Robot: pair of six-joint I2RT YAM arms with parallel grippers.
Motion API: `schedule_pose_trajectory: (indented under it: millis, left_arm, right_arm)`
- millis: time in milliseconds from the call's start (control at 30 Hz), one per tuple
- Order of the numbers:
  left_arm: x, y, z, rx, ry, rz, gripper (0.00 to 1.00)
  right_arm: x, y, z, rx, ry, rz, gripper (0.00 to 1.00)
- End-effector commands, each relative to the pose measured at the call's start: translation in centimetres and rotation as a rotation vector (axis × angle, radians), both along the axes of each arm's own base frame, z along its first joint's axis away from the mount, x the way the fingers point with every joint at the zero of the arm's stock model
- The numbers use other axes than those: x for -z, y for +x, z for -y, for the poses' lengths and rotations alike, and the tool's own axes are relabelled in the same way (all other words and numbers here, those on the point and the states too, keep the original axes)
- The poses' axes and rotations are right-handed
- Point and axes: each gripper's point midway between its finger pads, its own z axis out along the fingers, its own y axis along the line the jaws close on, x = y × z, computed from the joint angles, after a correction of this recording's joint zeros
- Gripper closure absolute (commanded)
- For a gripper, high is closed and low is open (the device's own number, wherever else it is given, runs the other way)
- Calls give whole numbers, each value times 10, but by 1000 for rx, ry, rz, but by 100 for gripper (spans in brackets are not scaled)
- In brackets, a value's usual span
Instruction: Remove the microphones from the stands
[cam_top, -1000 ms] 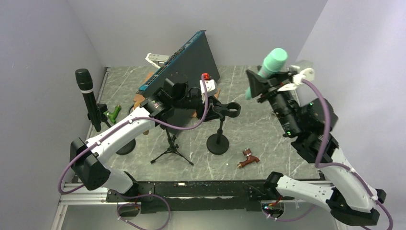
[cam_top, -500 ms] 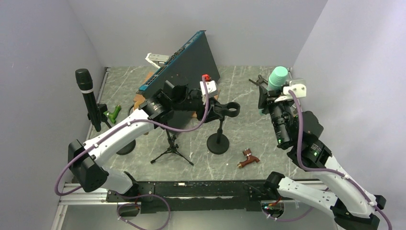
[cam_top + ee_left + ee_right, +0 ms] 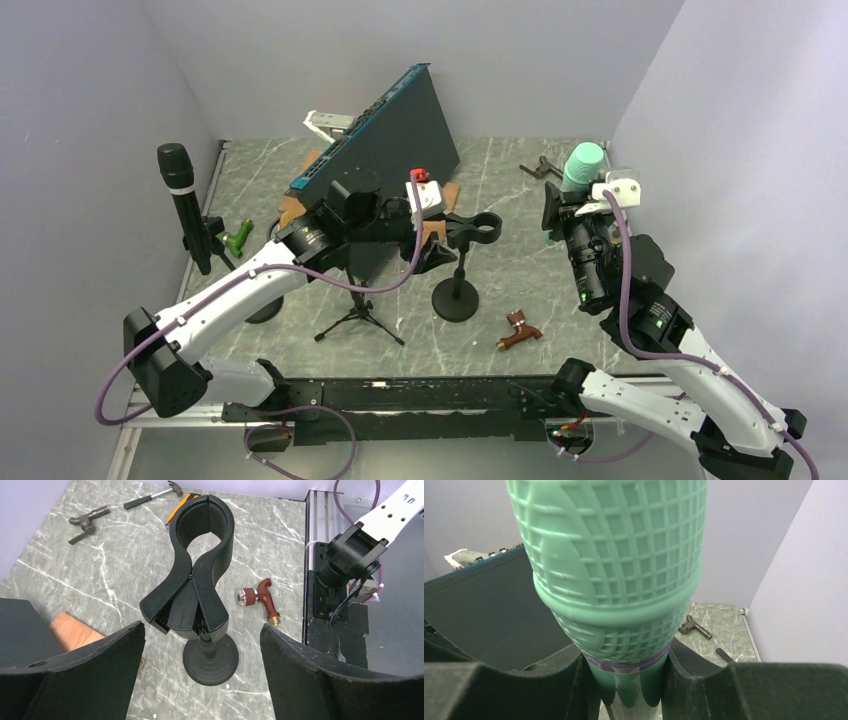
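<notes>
A mint-green microphone [image 3: 583, 163] stands upright in the air at the right, its mesh head [image 3: 614, 565] filling the right wrist view. My right gripper [image 3: 626, 680] is shut on its handle just below the head. The black stand [image 3: 457, 295] sits mid-table, and the ring of its clip [image 3: 202, 522] holds nothing. My left gripper [image 3: 201, 630] is open, one finger either side of the clip's squeeze handles without touching them. From above, the left gripper [image 3: 432, 232] hangs just left of the clip.
A black microphone [image 3: 180, 200] on its own stand is at the far left. A tilted dark board [image 3: 390, 120] leans behind the left arm, and a small tripod [image 3: 358, 315] stands below it. A brown tap [image 3: 520, 330] and a hammer [image 3: 150, 497] lie on the marble.
The left gripper has opened off the clip's handles and drawn back slightly. The right arm swung the green microphone from a tilt to upright, lower and closer to its base.
</notes>
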Motion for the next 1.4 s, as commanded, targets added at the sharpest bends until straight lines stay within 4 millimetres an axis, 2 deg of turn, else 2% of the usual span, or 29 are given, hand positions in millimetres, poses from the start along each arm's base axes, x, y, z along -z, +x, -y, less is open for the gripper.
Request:
schedule_pose_trajectory:
  millis: [0, 233, 333, 400, 433, 500, 600, 667, 800, 900, 1000, 1233, 1367]
  left_arm:
    - [-36, -6, -2, 11, -72, 68, 12]
    - [-59, -18, -11, 25, -111, 90, 13]
    - [-74, -23, -21, -1, -142, 124, 13]
    - [-85, -27, -30, -16, -163, 158, 13]
    - [-90, -28, -35, -30, -175, 177, 13]
    - [-101, -33, -45, -51, -199, 212, 13]
    - [-113, -38, -57, -78, -230, 258, 12]
    - [-119, -39, -65, -102, -255, 286, 12]
    - [-123, -38, -73, -150, -295, 298, 11]
    - [-120, -41, -71, -142, -300, 292, 11]
    - [-115, -38, -69, -157, -283, 292, 14]
    - [-114, -43, -68, -162, -292, 304, 15]
    - [-112, -45, -67, -164, -287, 312, 15]
  right_arm:
    - [-3, 0, 3, 15, 37, 11, 100]
    - [22, 9, 3, 84, 19, -52, 100]
    - [42, 20, 9, 163, -15, -91, 100]
    - [60, 33, 9, 153, -22, -140, 100]
    - [71, 44, 20, 174, -11, -171, 100]
    - [95, 62, 29, 174, 38, -252, 100]
    - [144, 89, 48, 224, 54, -429, 100]
    - [182, 106, 59, 256, 17, -585, 100]
    - [266, 122, 78, 314, -54, -883, 100]
    - [305, 123, 91, 359, -91, -983, 100]
    - [334, 120, 106, 416, -132, -1058, 100]
    - [393, 110, 98, 302, -82, -1204, 76]
    - [408, 105, 95, 278, -46, -1233, 69]
